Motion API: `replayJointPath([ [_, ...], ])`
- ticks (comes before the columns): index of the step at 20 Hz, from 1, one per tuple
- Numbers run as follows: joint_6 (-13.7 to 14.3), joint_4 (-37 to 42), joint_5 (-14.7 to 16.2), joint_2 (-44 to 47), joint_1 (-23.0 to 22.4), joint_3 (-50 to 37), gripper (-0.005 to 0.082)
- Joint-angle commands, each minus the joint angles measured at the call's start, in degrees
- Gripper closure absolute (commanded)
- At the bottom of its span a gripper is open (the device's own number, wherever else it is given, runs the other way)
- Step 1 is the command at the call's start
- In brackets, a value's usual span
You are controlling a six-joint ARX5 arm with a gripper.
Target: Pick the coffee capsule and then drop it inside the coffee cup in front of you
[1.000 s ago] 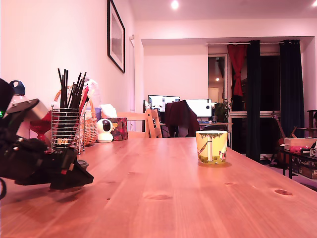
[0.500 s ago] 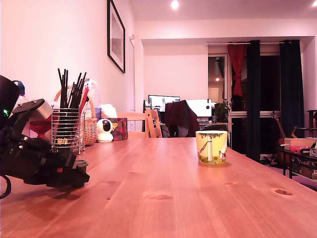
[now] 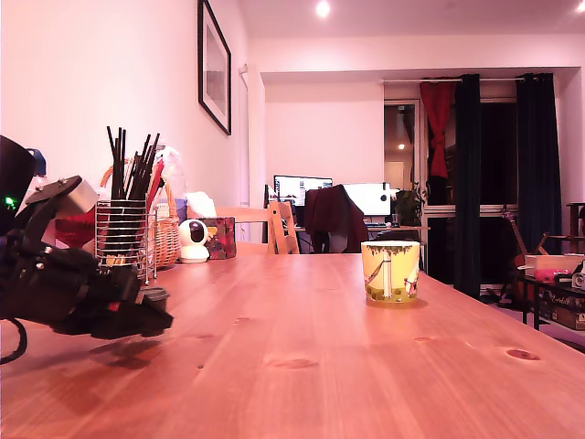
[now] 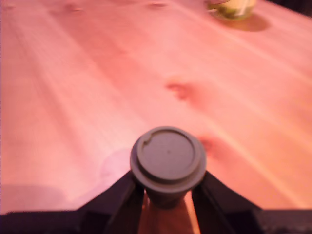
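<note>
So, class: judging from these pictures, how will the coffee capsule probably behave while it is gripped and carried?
The coffee capsule looks small and rigid, so probably light and unbending. Its round body, pinched by the gripper below a wider lid, may twist or slip. Dropped on the table, it would probably roll.

White walls, framed pic [image 3: 215, 66], ceiling light [image 3: 322, 8], dark curtains [image 3: 468, 174], chair [image 3: 281, 228], monitors [image 3: 302, 188].

1. The black claw [image 4: 168, 197] grips a grey round coffee capsule [image 4: 167, 158], one finger on each side of its body below the flat lid.
2. Beneath it lies a reddish knotted wooden surface [image 4: 97, 87].
3. A yellow-green coffee cup [image 4: 232, 7] stands well apart, only its base showing at the frame's edge.
</note>
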Motion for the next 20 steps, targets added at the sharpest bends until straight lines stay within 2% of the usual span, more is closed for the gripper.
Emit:
replayJointPath([
  [1,-0.2,0.6,1.1,-1.9,-0.7,0.5,0.0642],
  [4,-0.3,-0.5,1.9,-4.6,-2.8,1.5,0.0642],
  [6,-1.7,-2.3,1.9,-6.2,-4.5,3.1,0.0642],
  [11,-2.7,-13.9,1.8,-7.1,-9.1,11.7,0.0642],
  [15,-2.7,-22.5,-1.2,-7.1,-12.6,18.4,0.0641],
  [17,-2.7,-25.7,-3.7,-7.1,-13.7,20.8,0.0639],
  [20,-3.1,-28.2,-4.8,-7.1,-14.6,23.6,0.0639],
])
